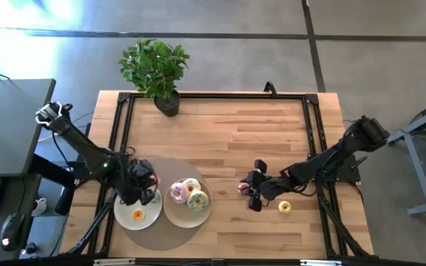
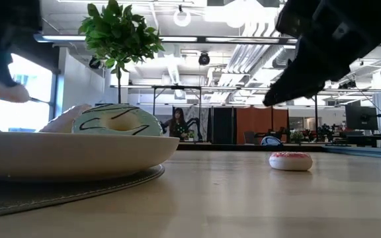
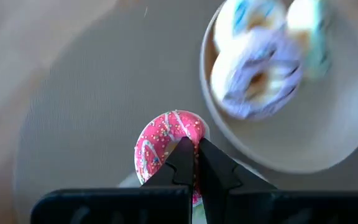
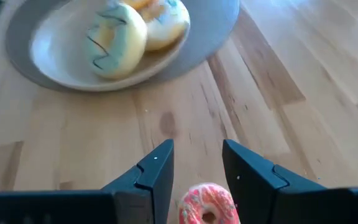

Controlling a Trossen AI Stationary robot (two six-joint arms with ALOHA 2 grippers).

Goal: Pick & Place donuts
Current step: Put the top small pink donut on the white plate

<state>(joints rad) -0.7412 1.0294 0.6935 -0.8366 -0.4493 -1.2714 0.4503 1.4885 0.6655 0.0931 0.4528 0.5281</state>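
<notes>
My left jaws (image 3: 194,163) are clenched on a small pink-frosted toy donut with sprinkles (image 3: 164,144), held over the round grey mat (image 1: 156,230) near the front left corner of the pale wooden surface (image 1: 228,133). They hang above the left round white plate (image 1: 128,218), where a mini yellow-orange donut (image 1: 137,215) lies.

Just beside it, on the same mat, the right round white plate (image 1: 176,214) carries the larger frosted donuts: a pink-purple one (image 1: 178,193), a cream-white one (image 1: 191,185) and a pale green one with dark stripes (image 1: 197,200), all bunched and touching.

My right jaws (image 4: 197,163) are released, fingers spread, low over the surface toward the front right, with a small red-pink sprinkled donut (image 4: 207,203) lying on the wood below them. A mini yellow donut (image 1: 285,207) rests on the wood just beside that arm, nearer the front edge.

A potted green plant (image 1: 154,70) stands at the back edge, left of the middle.
</notes>
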